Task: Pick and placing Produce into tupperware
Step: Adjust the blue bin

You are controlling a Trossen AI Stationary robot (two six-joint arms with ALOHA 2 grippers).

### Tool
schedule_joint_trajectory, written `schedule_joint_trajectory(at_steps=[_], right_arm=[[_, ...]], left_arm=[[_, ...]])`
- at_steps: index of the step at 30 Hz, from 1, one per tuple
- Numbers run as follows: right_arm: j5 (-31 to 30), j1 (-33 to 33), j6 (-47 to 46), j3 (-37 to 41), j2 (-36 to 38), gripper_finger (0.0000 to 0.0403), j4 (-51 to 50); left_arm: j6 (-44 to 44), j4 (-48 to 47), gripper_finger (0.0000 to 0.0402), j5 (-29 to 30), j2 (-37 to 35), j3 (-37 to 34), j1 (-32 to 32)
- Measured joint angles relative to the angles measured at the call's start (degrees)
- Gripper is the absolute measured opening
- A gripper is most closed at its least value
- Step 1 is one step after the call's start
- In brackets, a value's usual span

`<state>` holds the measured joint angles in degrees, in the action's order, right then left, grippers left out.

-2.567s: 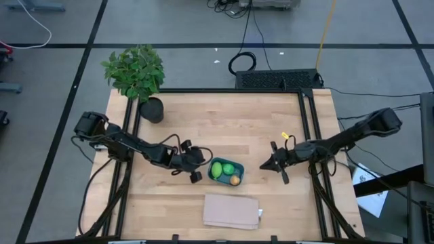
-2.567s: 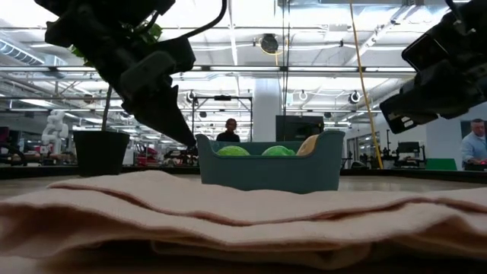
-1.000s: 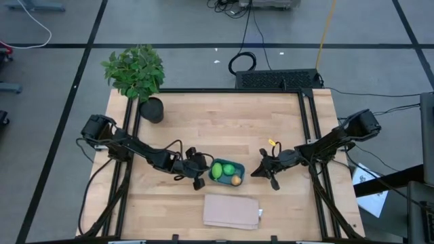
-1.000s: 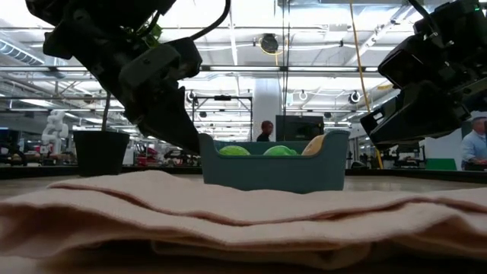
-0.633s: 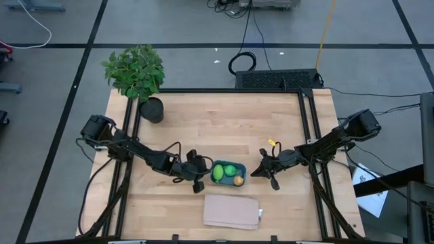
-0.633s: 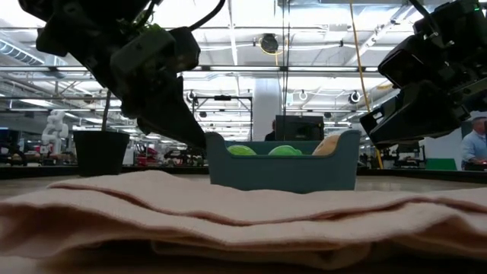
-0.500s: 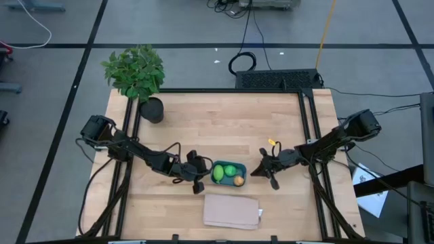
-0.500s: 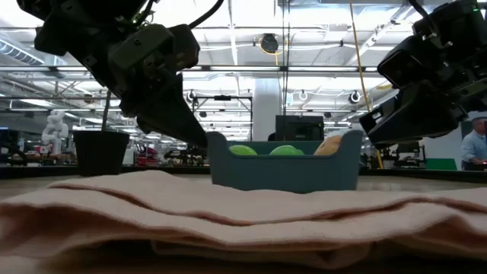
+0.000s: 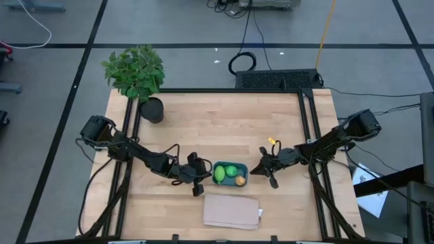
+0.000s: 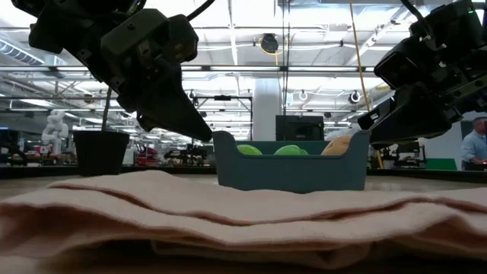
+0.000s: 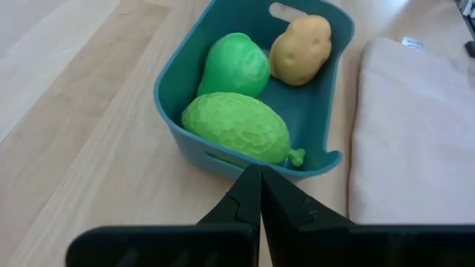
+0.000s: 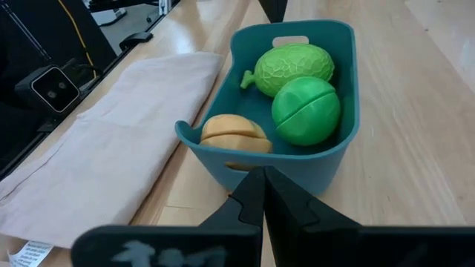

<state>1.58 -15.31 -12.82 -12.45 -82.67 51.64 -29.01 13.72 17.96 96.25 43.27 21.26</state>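
Note:
The teal tupperware (image 9: 230, 181) stands on its base on the table, just beyond the beige cloth. Inside it lie the produce: a bumpy green piece (image 11: 236, 126), a smooth green piece (image 11: 237, 67) and an orange-tan piece (image 11: 300, 48). My left gripper (image 9: 207, 177) is shut at the container's left end. My right gripper (image 9: 252, 171) is shut at its right end. The low view shows the container (image 10: 289, 171) between the two grippers, with the fruit tops above its rim. My left gripper presses its shut fingertips (image 11: 256, 178) against the outside of the container's left end wall (image 11: 223, 159), near the rim. The fingers slant down from the table's left. The container stays flat on the table. My right gripper has its shut fingertips (image 12: 256, 178) against the outside of the right end wall (image 12: 245, 165), below the orange-tan piece (image 12: 228, 133). It comes slanting down from the table's right.
A folded beige cloth (image 9: 232, 211) lies near the table's near edge, close to the container. A potted plant (image 9: 135, 71) stands at the far left corner. Bare wood lies beyond the container. A person (image 10: 475, 144) shows in the room behind.
My left gripper has moved mainly toward the near edge and slightly toward the table's right, staying shut and pushing the container. The container has slid toward the table's right along the table, upright, up to my right gripper's tips. The produce has stayed inside.

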Motion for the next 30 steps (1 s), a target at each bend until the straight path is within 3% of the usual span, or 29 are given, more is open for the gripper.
schedule_joint_trajectory(at_steps=[15,30], right_arm=[[0.0,0.0,0.0,0.0,0.0,0.0000,0.0],[0.0,0.4,-0.2,0.0,0.0,0.0000,-0.6]], left_arm=[[-0.5,4.7,0.0005,-2.5,4.2,1.0,0.2],[0.0,0.9,0.0005,-3.5,6.2,3.2,-0.8]])
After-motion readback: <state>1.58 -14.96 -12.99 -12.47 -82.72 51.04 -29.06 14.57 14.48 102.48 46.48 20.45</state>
